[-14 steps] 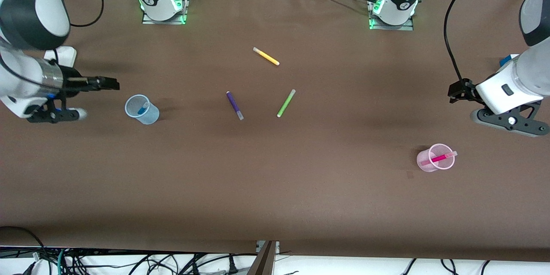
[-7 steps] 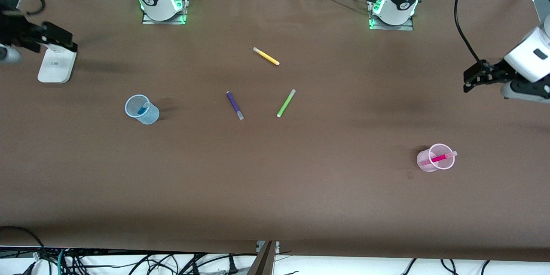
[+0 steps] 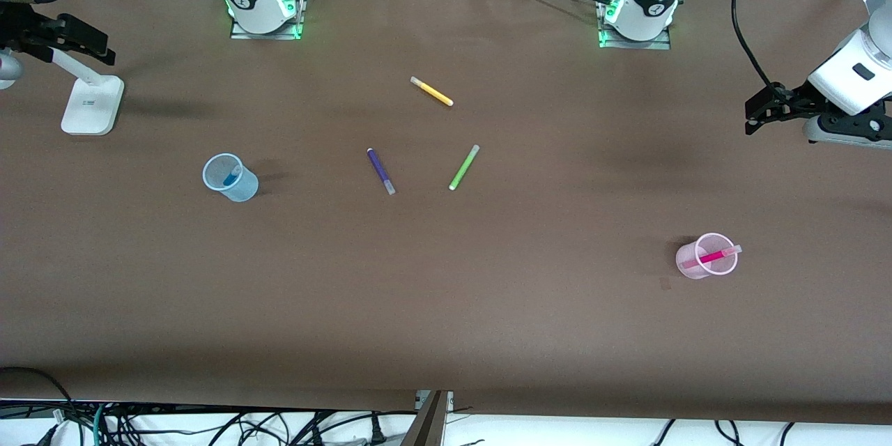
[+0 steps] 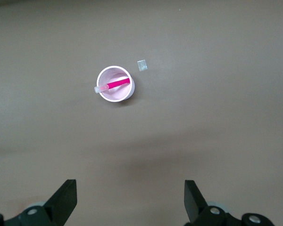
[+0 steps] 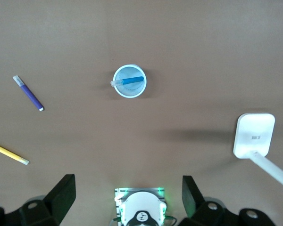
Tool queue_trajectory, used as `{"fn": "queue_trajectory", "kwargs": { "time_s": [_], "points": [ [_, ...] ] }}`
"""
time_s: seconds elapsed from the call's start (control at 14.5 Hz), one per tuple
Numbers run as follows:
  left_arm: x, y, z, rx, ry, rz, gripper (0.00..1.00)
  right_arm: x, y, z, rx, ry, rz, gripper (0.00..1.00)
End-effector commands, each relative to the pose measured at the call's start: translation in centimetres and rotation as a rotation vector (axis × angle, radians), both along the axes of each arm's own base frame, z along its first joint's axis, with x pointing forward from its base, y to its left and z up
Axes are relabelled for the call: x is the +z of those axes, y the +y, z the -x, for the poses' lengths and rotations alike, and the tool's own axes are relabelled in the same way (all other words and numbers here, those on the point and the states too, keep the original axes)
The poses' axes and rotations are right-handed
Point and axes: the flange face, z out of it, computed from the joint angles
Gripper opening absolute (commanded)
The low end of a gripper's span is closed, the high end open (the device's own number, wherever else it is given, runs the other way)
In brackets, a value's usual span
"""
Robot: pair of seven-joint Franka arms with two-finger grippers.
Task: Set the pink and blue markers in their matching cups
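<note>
Pink marker point(image 3: 712, 257) is parked in the pink cup point(image 3: 690, 266), blue marker point(image 3: 228, 177) in the blue cup point(image 3: 240, 188). Left gripper point(image 3: 754, 113) and right gripper point(image 3: 104, 54) are held wide and empty above the table ends. Light cups could probably get tipped if swept low.

Front view: high, across the table point(image 3: 446, 306), facing the arm bases along the top of frame, taking in the whole surface. Left wrist view: straight down from well above, pink cup point(image 4: 115, 84) small in upper centre; same cup point(image 3: 705, 257) lower right in front view. Right wrist view: straight down from well above, blue cup point(image 5: 129, 81) upper centre, right arm's base point(image 5: 140, 209) at bottom edge; same cup point(image 3: 228, 178) at centre left in front view.
</note>
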Motion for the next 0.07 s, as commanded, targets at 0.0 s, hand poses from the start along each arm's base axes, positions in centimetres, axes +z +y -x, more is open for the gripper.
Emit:
{"fn": "queue_trajectory", "kwargs": {
  "time_s": [0.0],
  "points": [
    [0.32, -0.11, 0.50, 0.016, 0.015, 0.021, 1.00, 0.21, 0.36, -0.15, -0.035, 0.021, 0.029, 1.00]
  ]
}}
